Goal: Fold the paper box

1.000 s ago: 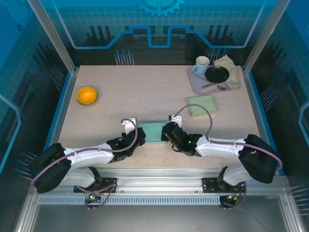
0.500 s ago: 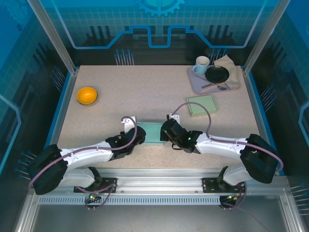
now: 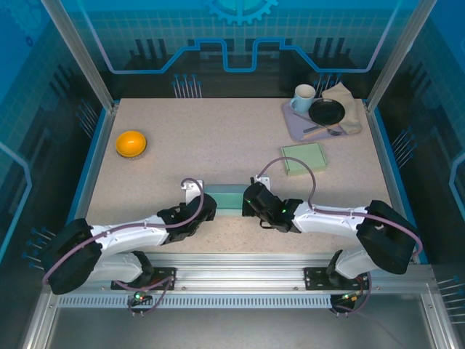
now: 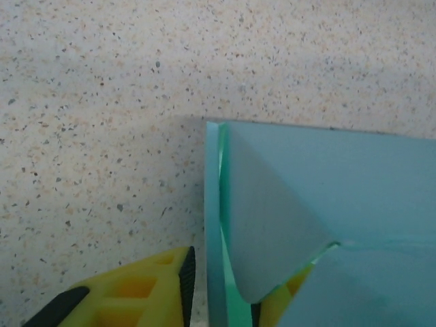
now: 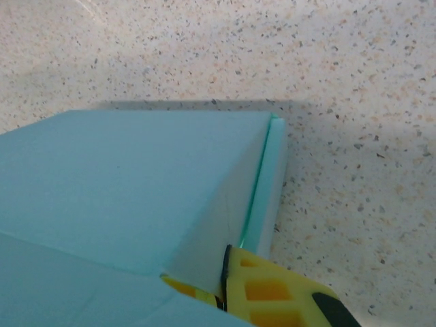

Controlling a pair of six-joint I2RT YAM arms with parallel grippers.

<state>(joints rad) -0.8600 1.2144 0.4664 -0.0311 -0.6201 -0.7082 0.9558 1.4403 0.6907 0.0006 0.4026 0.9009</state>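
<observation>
The pale green paper box (image 3: 231,198) lies near the table's front edge between my two grippers. My left gripper (image 3: 207,206) stands at its left end. In the left wrist view the yellow fingers (image 4: 139,293) straddle the box's (image 4: 340,177) upright side wall and a folded-in flap. The jaws are open, with a small gap between the outer pad and the wall. My right gripper (image 3: 252,201) is at the box's right end. In the right wrist view it (image 5: 216,286) is shut on the end flap of the box (image 5: 122,177).
A second flat green box (image 3: 304,158) lies behind and to the right. At the back right is a grey tray (image 3: 294,125) with a mug (image 3: 304,96), a black plate (image 3: 327,111) and a cloth (image 3: 350,102). An orange bowl (image 3: 131,142) sits at the left.
My left gripper's jaws have widened off the box's left wall. Both grippers have edged slightly toward the front edge. The box looks a little shorter from above.
</observation>
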